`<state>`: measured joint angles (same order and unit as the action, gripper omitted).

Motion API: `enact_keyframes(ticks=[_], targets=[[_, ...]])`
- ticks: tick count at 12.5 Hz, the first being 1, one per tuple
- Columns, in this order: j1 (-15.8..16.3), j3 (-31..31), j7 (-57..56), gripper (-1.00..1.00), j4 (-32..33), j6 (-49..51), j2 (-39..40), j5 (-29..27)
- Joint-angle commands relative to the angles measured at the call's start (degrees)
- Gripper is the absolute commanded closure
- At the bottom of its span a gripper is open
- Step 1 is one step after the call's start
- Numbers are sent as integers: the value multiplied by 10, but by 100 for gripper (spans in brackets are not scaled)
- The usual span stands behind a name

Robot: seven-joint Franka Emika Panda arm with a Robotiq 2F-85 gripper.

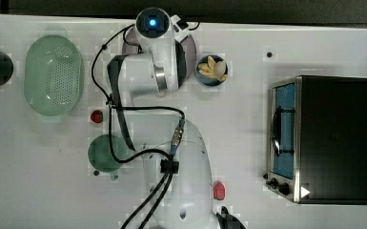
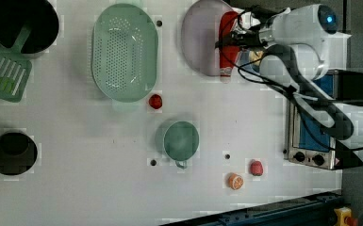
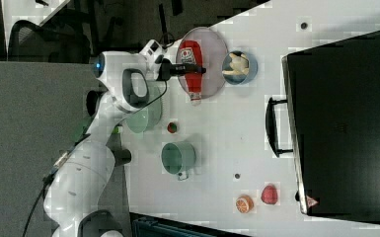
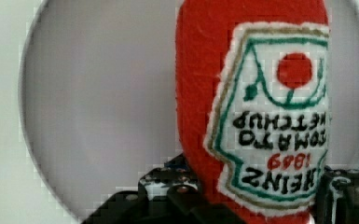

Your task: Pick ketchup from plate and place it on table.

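Ketchup (image 3: 193, 69): held in the jaws just above the plate (image 3: 216, 54), cap end poking past the rim toward the bench (image 3: 227, 138); in the left view it sits along the plate's right edge (image 2: 226, 44). Wrist view shows the red body and white label close up (image 4: 261, 116).
Plate: pale mauve-grey, at the far edge of the bench; in the top view a sliver of rim (image 1: 191, 44) shows beside the arm.
Jaws (image 3: 190, 68): set across the bottle's middle, one dark finger on each side of it in the wrist view (image 4: 168, 186); they look closed on it.
Arm: white, reaching over the plate from the right view's left.
Blue bowl (image 3: 239, 66): just beside the plate, holding pale pieces.
Colander (image 2: 124, 52): green, at the left view's left of the plate.
Cup (image 2: 181, 140): green, mid-bench, well apart from the plate.
Small red round item (image 2: 155, 100): between colander and cup.
Oven (image 1: 321, 138): dark box at the top view's right.
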<state>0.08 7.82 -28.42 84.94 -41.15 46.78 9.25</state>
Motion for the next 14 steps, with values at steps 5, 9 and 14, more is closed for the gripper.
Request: enact_keyframes(ticks=[5,9,14], targets=[[-35,-2,-12,-19,-2,107,-171,-26],[-75,-3,-12,-19,114,107,-274,-86],[-92,-15,-12,-19,302,77,-398,-86]])
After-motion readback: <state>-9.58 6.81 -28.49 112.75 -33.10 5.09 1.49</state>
